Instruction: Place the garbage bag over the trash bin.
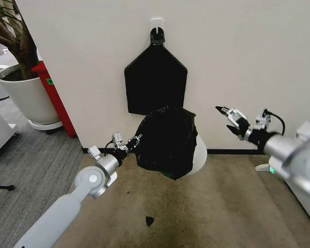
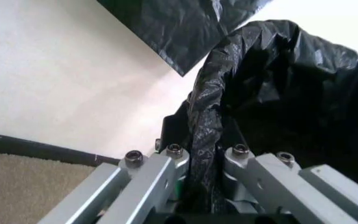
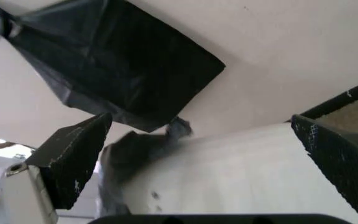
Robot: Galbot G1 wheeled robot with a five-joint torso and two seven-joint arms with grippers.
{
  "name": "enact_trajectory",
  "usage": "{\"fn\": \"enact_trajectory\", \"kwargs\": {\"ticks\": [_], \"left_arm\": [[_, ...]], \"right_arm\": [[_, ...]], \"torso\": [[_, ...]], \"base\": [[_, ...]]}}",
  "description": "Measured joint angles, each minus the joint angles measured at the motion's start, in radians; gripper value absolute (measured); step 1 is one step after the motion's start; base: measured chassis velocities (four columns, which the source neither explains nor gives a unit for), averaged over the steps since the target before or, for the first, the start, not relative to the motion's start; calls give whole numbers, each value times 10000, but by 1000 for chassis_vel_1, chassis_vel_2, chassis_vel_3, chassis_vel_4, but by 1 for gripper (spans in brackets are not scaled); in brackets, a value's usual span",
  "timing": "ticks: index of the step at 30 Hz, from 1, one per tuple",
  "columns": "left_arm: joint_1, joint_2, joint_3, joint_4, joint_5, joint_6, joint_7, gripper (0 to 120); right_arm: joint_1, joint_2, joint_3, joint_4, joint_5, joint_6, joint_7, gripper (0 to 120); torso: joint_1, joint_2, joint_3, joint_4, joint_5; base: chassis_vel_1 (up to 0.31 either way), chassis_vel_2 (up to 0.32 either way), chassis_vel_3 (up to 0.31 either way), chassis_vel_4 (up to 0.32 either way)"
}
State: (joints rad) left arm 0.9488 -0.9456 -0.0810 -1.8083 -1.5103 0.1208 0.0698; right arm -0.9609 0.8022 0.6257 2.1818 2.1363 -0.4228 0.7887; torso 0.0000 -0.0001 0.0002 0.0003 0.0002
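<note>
Where the left gripper reaches toward the wall, fingers pinched on a gathered fold of the garbage bag. Bag draped over most of the trash bin, white side bare on the right; bin on carpet against the wall base. Right gripper raised right of the bin, fingers spread, holding nothing. Flat black bundle hung on the wall above.

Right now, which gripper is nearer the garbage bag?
Left. The left gripper is shut on the garbage bag at its edge, beside the trash bin. The right gripper hangs open, apart from the bag, off to its right.
</note>
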Motion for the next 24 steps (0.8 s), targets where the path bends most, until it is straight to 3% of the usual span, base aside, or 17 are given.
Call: {"fn": "enact_trajectory", "kwargs": {"ticks": [17, 24], "left_arm": [[116, 23, -80, -311, 264, -22, 68, 4], [105, 84, -89, -469, 176, 3, -23, 4]], "right_arm": [[660, 114, -1515, -21, -709, -401, 498, 100], [457, 94, -2143, -659, -2126, -801, 156, 100]], "torso": [[0, 0, -1, -3, -2], [0, 0, -2, -4, -2]], "base": [[0, 0, 0, 0], [0, 0, 0, 0]]}}
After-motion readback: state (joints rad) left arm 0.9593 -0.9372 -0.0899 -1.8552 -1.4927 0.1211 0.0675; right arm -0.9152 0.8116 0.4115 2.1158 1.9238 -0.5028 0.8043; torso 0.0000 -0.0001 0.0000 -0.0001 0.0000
